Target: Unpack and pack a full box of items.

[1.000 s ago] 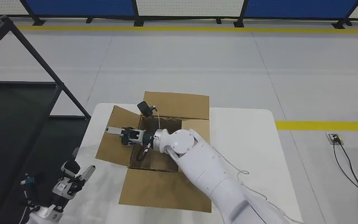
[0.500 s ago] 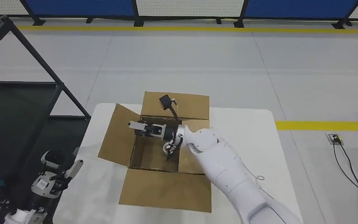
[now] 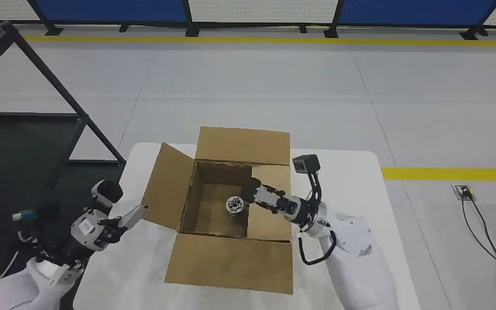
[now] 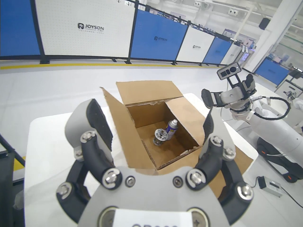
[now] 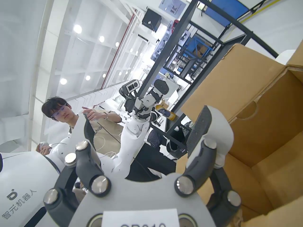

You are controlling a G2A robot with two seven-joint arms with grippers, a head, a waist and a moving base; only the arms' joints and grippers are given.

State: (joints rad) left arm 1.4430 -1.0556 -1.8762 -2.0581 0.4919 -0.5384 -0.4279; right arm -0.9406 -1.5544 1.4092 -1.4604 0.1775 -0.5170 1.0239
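Your right arm has drawn back across the box [image 3: 244, 145] over the last second. Its tip was out over the left flap [image 3: 165, 186] then, and now the right gripper [image 3: 252, 190] hangs above the right side of the opening, over the right flap [image 4: 187, 116]. Your left arm has swung in from off the left edge of the tabletop [image 3: 349, 182], so the left gripper [image 3: 134, 213] now sits over that edge, near the left flap but apart from it. You have both hands empty: in the right wrist view the right gripper's fingers [image 5: 203, 124] are spread wide with nothing between them. In the left wrist view the left gripper's fingers [image 4: 97, 114] stand just as wide, with the box's near left corner seen between them farther off. The box stands open on the middle of the tabletop, reaching to the far edge, with its near flap [image 3: 229, 263] folded outward toward the near edge. On the box floor, close to the right wall, you have a blue spray can [image 4: 171, 126] with a white cap standing upright. A round metal part [image 4: 160, 136] sits just beside it on the side facing the left arm, so close that you cannot tell whether they touch.
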